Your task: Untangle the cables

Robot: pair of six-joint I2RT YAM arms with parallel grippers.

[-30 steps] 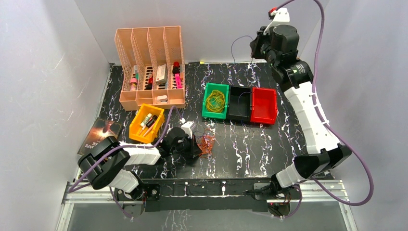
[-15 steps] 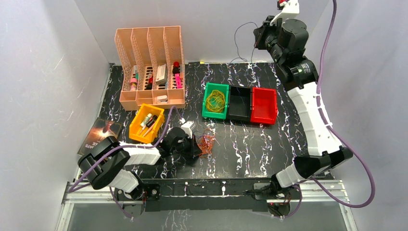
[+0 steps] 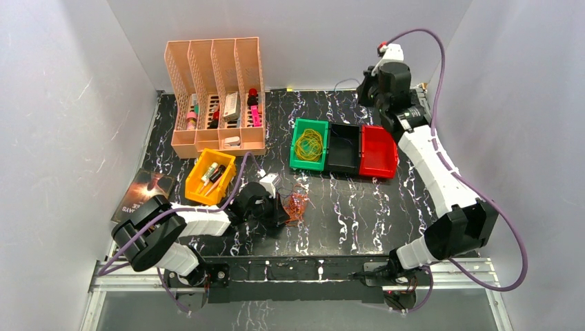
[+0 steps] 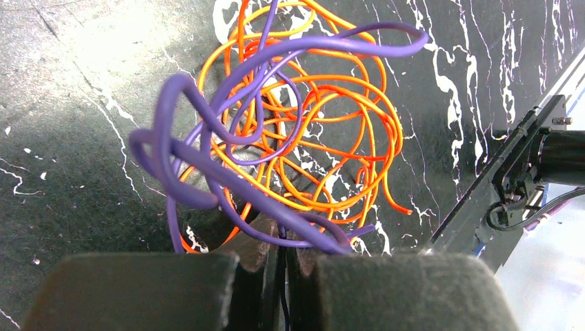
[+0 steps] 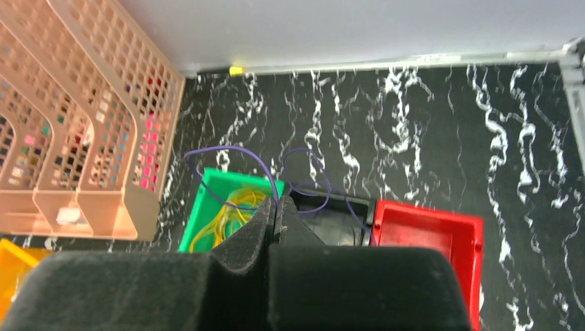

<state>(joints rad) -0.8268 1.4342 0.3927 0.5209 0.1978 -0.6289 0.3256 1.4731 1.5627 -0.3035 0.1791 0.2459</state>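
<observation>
Black marble-veined tabletop (image 3: pixel 359 207) sits between white walls. In the overhead view the cables (image 3: pixel 298 205) lie at about 7 o'clock from the table's middle, a roundish knot of orange and purple loops resting on the surface.

In the left wrist view the left gripper (image 4: pixel 283 252) has its dark pads (image 4: pixel 138 289) pressed together, pinching purple strands at the knot's near edge. The bundle fans away from the tips toward 12 o'clock. It has no clear long axis. One thick purple strand arcs from 9 o'clock across to 2 o'clock, and a loose orange end points toward 4 o'clock.

The right gripper (image 5: pixel 276 210) is raised near the back wall, at about 1 o'clock overhead. Its fingers are closed tight on a single purple wire (image 5: pixel 227 149). The wire's two thin loops spread sideways from the tips, running roughly 9 to 3 o'clock, above the green bin (image 5: pixel 207 186) of yellow loops and the black bin (image 3: pixel 345 148) beside it.
</observation>
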